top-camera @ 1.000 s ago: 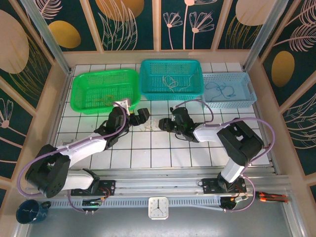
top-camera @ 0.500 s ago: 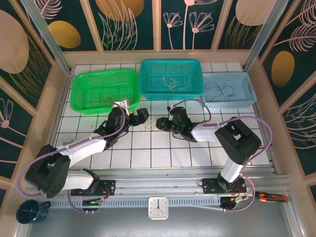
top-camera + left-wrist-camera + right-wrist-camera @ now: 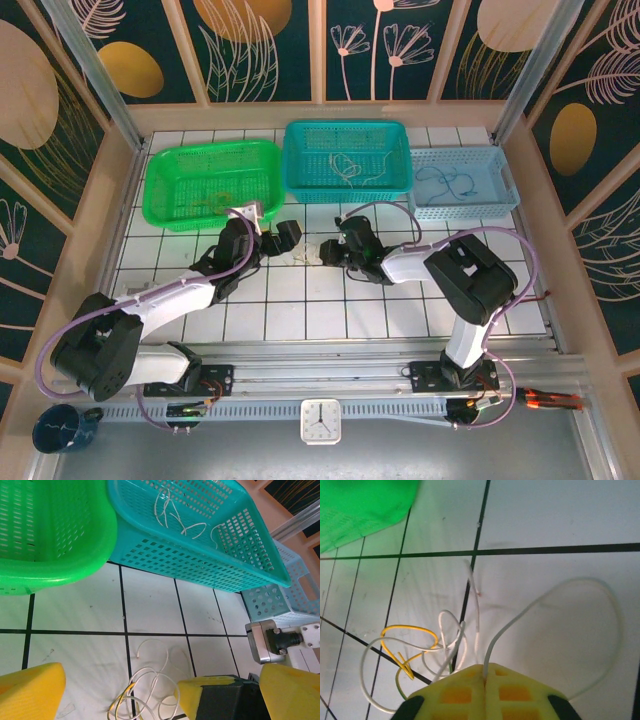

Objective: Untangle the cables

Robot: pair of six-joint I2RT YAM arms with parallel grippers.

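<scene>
1. Sorted so far: white cables (image 3: pixel 350 168) lay in the teal basket (image 3: pixel 345 126), a blue cable (image 3: pixel 450 182) in the light blue basket (image 3: pixel 465 152), and a yellowish cable (image 3: pixel 205 200) in the green basket (image 3: pixel 212 147).
2. Left to do: a small tangle (image 3: pixel 420 650) of white and yellow wire sat on the worktop (image 3: pixel 330 300), between both hands.
3. Right hand (image 3: pixel 485 672) was clenched on a white strand (image 3: pixel 520 625) of that tangle.
4. Left hand (image 3: pixel 285 237) hung wide open just beside it, holding nothing.
5. My call: well past halfway, with the last knot yet to be pulled apart.
</scene>
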